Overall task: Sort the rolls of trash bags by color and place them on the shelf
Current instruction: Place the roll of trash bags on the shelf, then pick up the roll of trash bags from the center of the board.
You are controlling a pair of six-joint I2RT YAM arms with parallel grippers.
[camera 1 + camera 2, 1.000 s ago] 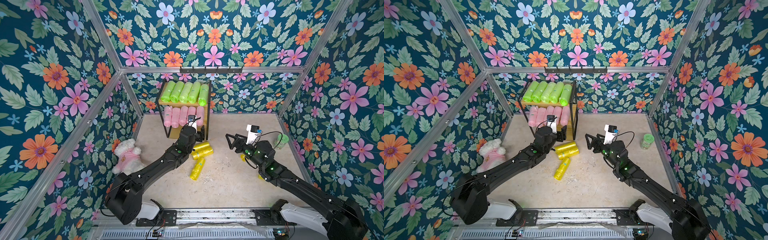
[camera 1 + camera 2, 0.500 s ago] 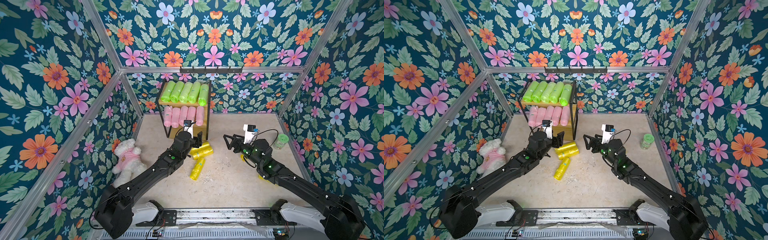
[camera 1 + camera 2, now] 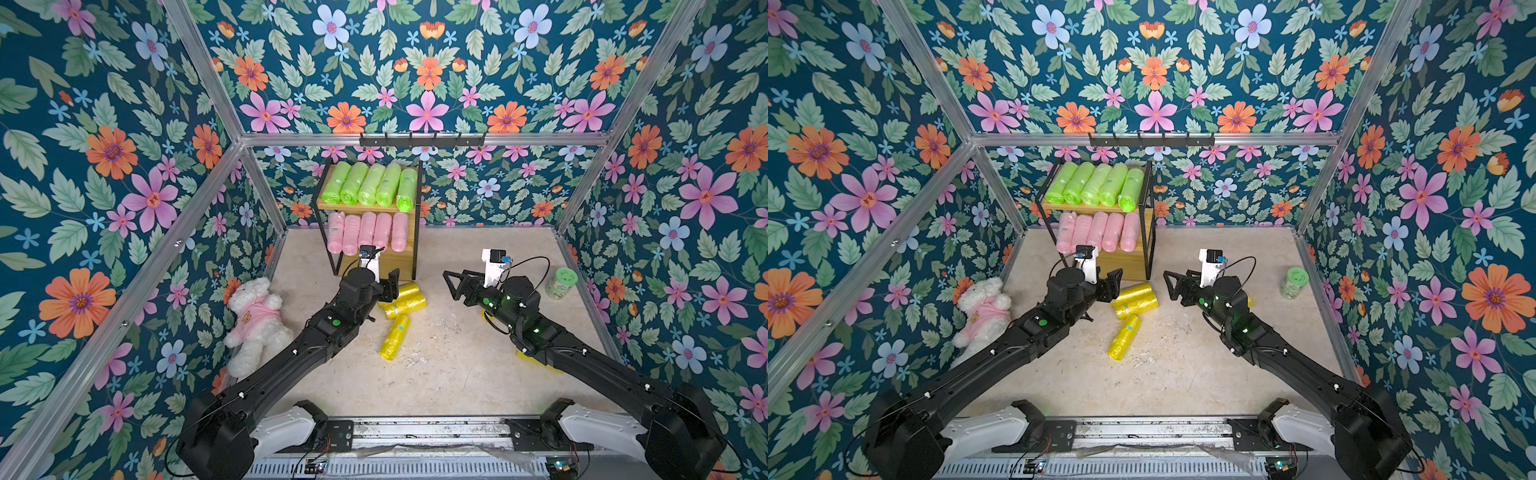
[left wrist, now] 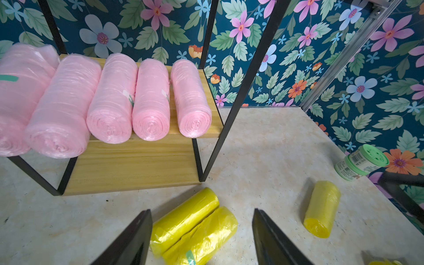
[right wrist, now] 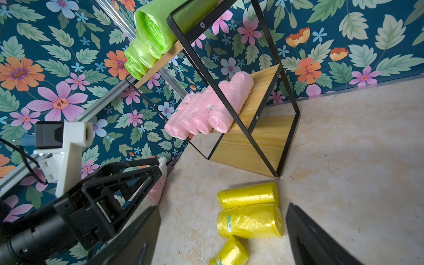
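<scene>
The shelf [image 3: 392, 262] stands at the back with several lime green rolls [image 3: 368, 185] on its top board and several pink rolls [image 3: 365, 230] on the middle board. Its bottom board [image 4: 128, 165] is bare. Two yellow rolls [image 3: 405, 297] lie side by side on the floor in front of it, and a third [image 3: 394, 336] lies nearer. My left gripper [image 3: 392, 284] hovers open just left of the pair, which shows between its fingers [image 4: 202, 211]. My right gripper [image 3: 451, 282] is open to the right of the pair [image 5: 250, 211], holding nothing. Another yellow roll [image 4: 321, 208] lies under the right arm.
A white teddy bear [image 3: 257, 311] in a pink shirt lies by the left wall. A green-lidded jar [image 3: 561, 282] stands at the right wall. A black hook rail [image 3: 422, 140] hangs above the shelf. More yellow plastic [image 3: 528, 356] shows under the right forearm.
My left gripper has pulled back from the shelf's middle board and swung down and slightly left, to just left of the yellow pair. My right gripper has edged slightly left.
</scene>
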